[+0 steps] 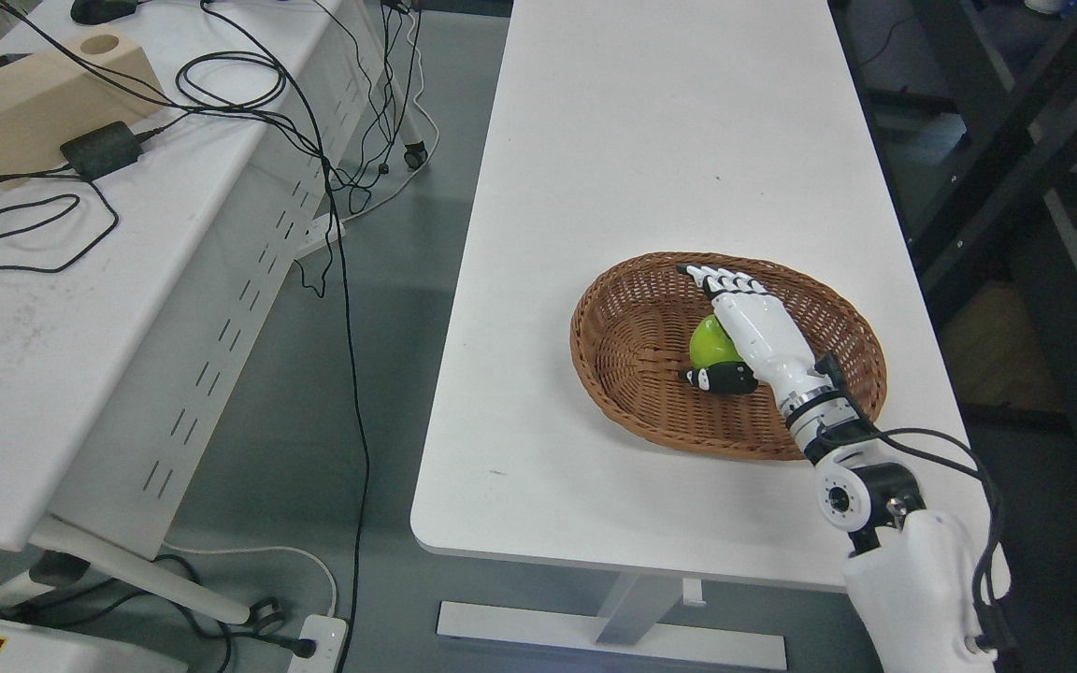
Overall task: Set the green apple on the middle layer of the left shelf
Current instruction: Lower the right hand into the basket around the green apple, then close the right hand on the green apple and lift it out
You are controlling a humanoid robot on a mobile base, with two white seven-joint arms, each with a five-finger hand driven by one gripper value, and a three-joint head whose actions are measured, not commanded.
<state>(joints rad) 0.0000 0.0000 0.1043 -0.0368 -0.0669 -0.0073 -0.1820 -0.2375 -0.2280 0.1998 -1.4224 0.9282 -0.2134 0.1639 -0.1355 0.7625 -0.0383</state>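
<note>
- At the upper left of the frame, a white side desk (52,355) carries a pale wooden block (29,98), a black power adapter (99,150) and loops of black cable (221,93); none of it bears on the task.
- Along the lower left edge, a white power strip (319,643) lies on the grey floor.
- In the middle, the white table (669,140) holds a brown wicker basket (613,355) towards its lower right.
- The green apple (710,344) sits inside the basket, partly covered by the robot's hand.
- The right hand (752,329) comes in from the lower right corner and lies over the apple: its fingers (721,279) stretch past the fruit towards the basket's far rim, the thumb (721,378) sits below it. The hand looks spread around the apple rather than clenched; whether it touches the fruit cannot be told.
- At the far right of the frame stands dark shelving (1015,140).
- Judged from this, the task is at its start: the apple is not yet lifted, and the grasp, the carry and the placing on the shelf's middle layer all remain.
</note>
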